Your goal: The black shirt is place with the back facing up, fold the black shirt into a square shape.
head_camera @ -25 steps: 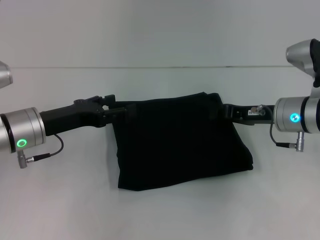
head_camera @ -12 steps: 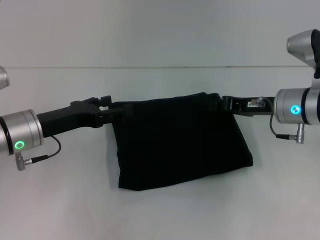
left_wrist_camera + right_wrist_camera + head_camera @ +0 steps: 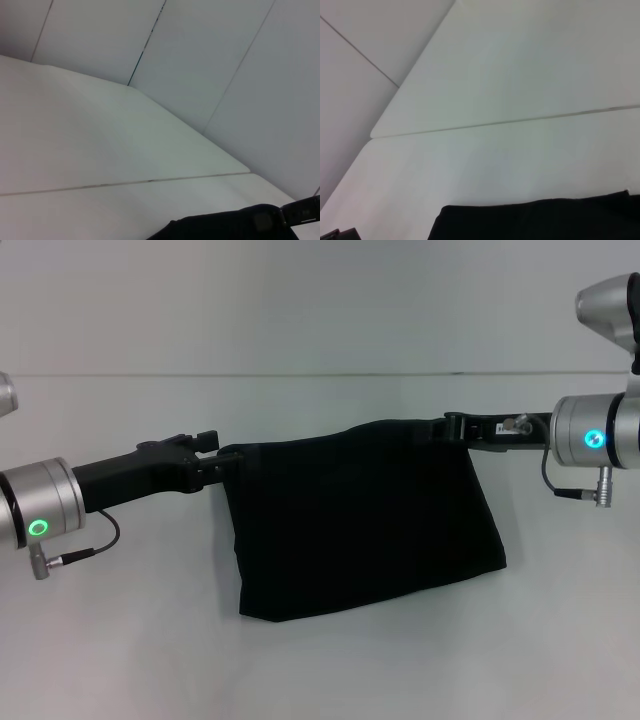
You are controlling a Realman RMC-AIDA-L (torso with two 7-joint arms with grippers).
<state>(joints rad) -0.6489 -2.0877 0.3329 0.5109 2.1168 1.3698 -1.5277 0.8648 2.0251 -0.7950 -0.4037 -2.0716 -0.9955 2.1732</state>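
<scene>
- Left gripper point(image 3: 222, 462): jaws open at the upper left corner of the black shirt point(image 3: 360, 525).
- Right gripper point(image 3: 455, 428): jaws clamped on the shirt's upper right corner, slightly higher than the left corner.
- White table point(image 3: 120, 640): the shirt's lower fold rests on it, between both arms; a pale panelled wall point(image 3: 210, 55) stands behind.
- Shirt: plain black, folded to a roughly square panel, no lettering visible.

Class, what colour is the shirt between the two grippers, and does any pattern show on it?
The black shirt is plain black; no lettering or pattern shows. The head view shows it best.
</scene>
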